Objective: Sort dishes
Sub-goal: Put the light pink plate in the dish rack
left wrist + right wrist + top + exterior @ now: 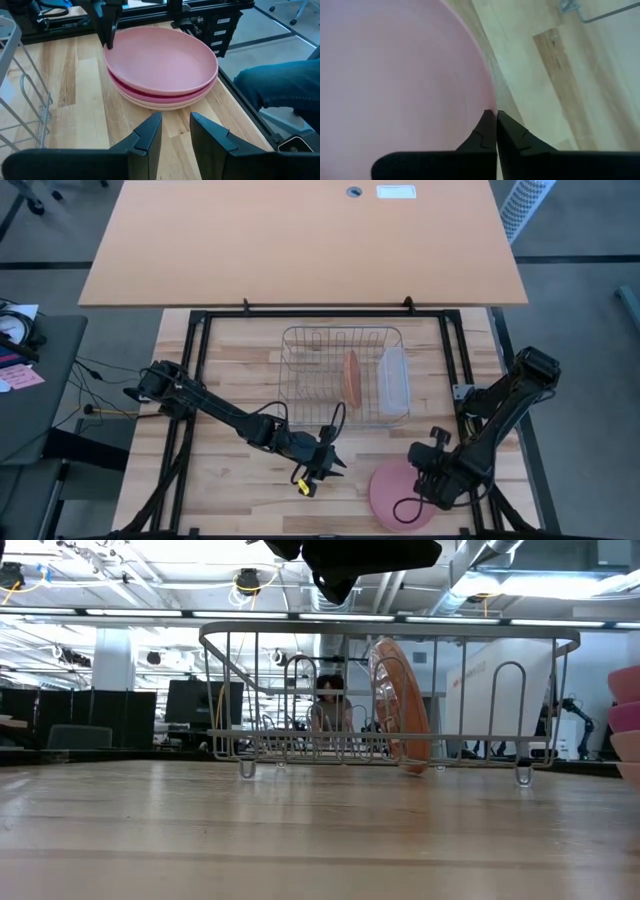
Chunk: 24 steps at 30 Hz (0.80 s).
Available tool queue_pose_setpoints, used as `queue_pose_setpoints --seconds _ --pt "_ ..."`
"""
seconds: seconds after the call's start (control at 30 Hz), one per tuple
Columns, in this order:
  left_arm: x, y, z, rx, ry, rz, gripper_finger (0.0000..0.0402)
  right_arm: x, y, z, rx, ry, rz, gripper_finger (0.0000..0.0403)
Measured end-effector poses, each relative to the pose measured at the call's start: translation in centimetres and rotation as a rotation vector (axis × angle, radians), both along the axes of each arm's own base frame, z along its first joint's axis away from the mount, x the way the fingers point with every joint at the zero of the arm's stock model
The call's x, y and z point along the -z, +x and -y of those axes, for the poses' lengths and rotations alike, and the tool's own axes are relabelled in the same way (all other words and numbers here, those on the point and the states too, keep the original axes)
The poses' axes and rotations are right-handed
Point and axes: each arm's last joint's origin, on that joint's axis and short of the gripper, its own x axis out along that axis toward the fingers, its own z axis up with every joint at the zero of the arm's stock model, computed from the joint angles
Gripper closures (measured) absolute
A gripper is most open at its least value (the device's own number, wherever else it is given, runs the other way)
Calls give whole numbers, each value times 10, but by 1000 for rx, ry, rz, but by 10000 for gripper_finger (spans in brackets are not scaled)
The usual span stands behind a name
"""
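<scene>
at the front right of the bench a stack of plates waits, pale pink on top, magenta beneath; one salmon-orange plate already stands upright in the wire rack. right gripper, fingers pressed together, sits at the stack's rim; left gripper hovers near with fingers slightly spread. judging by this, the top plate is next: its edge is already in the right gripper's grip. no readable writing anywhere.
</scene>
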Motion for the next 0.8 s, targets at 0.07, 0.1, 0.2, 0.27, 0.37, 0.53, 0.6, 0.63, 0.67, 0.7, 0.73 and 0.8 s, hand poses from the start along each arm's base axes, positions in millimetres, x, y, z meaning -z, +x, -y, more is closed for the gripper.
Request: queue_pose_setpoints --seconds 0.07,0.1,0.2,0.27,0.37,0.53,0.6,0.63,0.67,0.7,0.73,0.8 --pt "0 0 0 -1 -3 -1 306 -5 0 0 -1 -12 -8 402" --pt "0 0 0 -6 -9 -3 306 -9 0 0 -2 -22 -7 402" --pt "0 2 -4 -83 -58 -12 306 -18 2 -1 -3 -50 8 402" --pt "0 4 -9 -142 -87 -17 305 -25 3 -1 -1 -74 21 402" --pt "-1 5 -14 -168 -95 -9 298 -35 4 0 20 -110 60 403" --pt "-6 7 -11 -166 -117 40 269 -47 6 2 64 -144 99 403" --pt "-6 7 -11 -177 -120 48 253 -50 7 2 65 -143 101 403" --pt "-6 7 -11 -190 -123 48 245 -52 7 2 65 -145 101 403" --pt "-6 7 -12 -206 -128 48 238 -54 7 2 64 -147 101 403" --pt "-6 7 -12 -216 -133 45 231 -56 7 2 64 -149 103 403" --pt "-6 7 -12 -225 -137 45 225 -58 7 2 65 -152 106 403" --pt "-6 7 -13 -236 -153 42 215 -62 7 2 65 -159 114 403"
